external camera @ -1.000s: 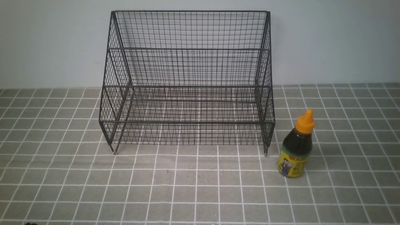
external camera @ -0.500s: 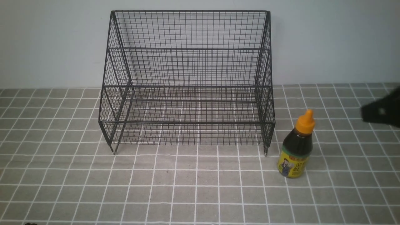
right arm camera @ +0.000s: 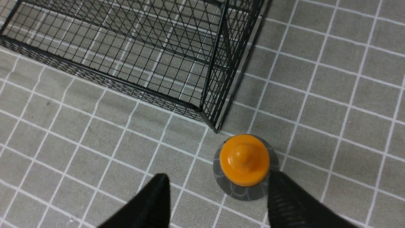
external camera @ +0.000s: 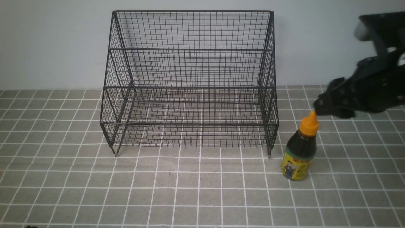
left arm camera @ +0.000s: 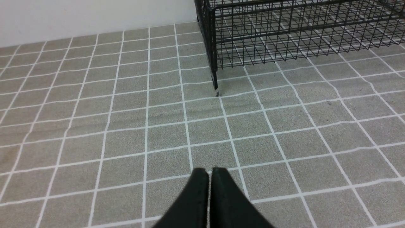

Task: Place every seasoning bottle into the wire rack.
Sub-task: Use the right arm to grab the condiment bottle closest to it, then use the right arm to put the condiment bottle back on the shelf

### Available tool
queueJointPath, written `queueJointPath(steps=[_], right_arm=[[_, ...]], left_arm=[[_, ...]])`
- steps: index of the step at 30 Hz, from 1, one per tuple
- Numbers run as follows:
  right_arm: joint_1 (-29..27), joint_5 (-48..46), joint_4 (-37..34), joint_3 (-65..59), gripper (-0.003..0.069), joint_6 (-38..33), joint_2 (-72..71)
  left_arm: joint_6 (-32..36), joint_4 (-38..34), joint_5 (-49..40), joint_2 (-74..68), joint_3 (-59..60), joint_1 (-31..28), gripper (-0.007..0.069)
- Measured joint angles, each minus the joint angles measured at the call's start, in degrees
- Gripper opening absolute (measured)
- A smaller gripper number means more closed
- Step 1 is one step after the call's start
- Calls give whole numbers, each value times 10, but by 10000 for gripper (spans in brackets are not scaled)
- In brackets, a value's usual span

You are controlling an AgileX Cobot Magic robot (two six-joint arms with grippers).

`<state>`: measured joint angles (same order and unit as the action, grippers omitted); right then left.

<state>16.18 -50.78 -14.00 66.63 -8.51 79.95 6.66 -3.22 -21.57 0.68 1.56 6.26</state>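
Note:
The seasoning bottle (external camera: 299,152), dark liquid, orange nozzle cap, yellow label, stands upright on the tiled cloth just right of the wire rack (external camera: 190,82). The rack is empty. My right gripper (external camera: 319,107) hovers just above the bottle's cap, jaws about half open. In the right wrist view the orange cap (right arm camera: 244,159) shows from above, near one fingertip (right arm camera: 278,186) of the open gripper (right arm camera: 218,186), with the rack's corner (right arm camera: 208,117) beside it. My left gripper (left arm camera: 208,172) is shut and empty, low over the cloth, away from the rack's left leg (left arm camera: 215,85).
A grey tiled cloth (external camera: 190,190) covers the table. A pale wall (external camera: 47,47) stands right behind the rack.
My right arm has come in from the right edge and now sits over the bottle's cap. The bottle and the rack have not moved.

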Motion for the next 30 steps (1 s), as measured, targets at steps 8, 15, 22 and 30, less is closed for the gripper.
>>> queueJointPath(steps=[8, 15, 22, 30], right_arm=[[10, 26, 41, 0, 586, 26, 75], [10, 52, 60, 0, 419, 30, 112], [10, 44, 64, 11, 290, 21, 114], [10, -75, 61, 144, 290, 19, 93]], left_arm=[[0, 0, 0, 0, 0, 0, -7], [0, 0, 0, 0, 0, 0, -7], [0, 0, 0, 0, 0, 0, -7], [0, 0, 0, 0, 0, 0, -7]])
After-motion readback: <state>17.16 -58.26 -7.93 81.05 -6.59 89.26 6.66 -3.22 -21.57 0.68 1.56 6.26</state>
